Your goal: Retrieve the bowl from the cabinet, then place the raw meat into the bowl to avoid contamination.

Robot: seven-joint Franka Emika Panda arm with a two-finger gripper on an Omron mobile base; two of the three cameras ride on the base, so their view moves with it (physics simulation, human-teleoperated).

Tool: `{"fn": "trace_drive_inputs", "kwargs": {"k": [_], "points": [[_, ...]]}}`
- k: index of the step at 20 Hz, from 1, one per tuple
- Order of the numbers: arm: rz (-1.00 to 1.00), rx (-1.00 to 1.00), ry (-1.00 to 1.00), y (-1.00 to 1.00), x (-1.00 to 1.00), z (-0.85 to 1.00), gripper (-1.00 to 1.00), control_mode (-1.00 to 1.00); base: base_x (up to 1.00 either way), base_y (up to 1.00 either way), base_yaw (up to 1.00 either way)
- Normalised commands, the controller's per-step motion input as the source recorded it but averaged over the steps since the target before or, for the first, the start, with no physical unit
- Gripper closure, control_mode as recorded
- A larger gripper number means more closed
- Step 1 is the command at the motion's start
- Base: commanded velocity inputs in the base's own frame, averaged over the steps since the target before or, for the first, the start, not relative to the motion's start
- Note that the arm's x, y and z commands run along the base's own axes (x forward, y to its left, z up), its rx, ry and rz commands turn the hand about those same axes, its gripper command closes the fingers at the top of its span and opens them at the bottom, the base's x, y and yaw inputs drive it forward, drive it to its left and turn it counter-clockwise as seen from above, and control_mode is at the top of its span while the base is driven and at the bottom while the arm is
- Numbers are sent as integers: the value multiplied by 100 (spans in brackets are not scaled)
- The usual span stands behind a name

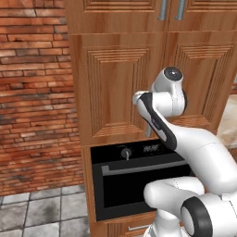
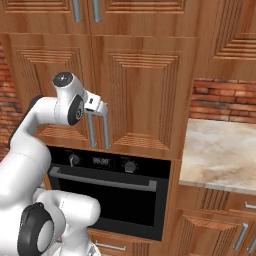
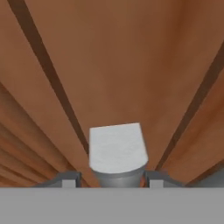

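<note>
Gripper at cabinet door handle.
Gripper (image 2: 102, 111) fingers straddle a round metal bar handle (image 3: 117, 151) on the closed raised-panel cabinet (image 2: 145, 95), above the black oven (image 2: 107, 192); whether they clamp it, cannot tell.

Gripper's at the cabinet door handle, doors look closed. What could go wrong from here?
1. The gripper sits near the top end of the left bar handle; in the hand view the handle end lies between the fingertips, so the grip may slip off when pulling.
2. The right handle is close beside it; a finger could snag it.
3. The wrist is near the cabinet; a swinging door could hit it.
</note>
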Motion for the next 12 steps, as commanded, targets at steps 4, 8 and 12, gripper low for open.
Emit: {"fn": "trace_drive_inputs", "kwargs": {"k": [4, 8, 12], "points": [[-2, 2, 0, 11, 11, -27, 100, -100, 0, 0, 0], [-2, 2, 0, 8, 8, -25, 100, -100, 0, 0, 0], [-3, 1, 0, 7, 8, -23, 100, -100, 0, 0, 0]]}}
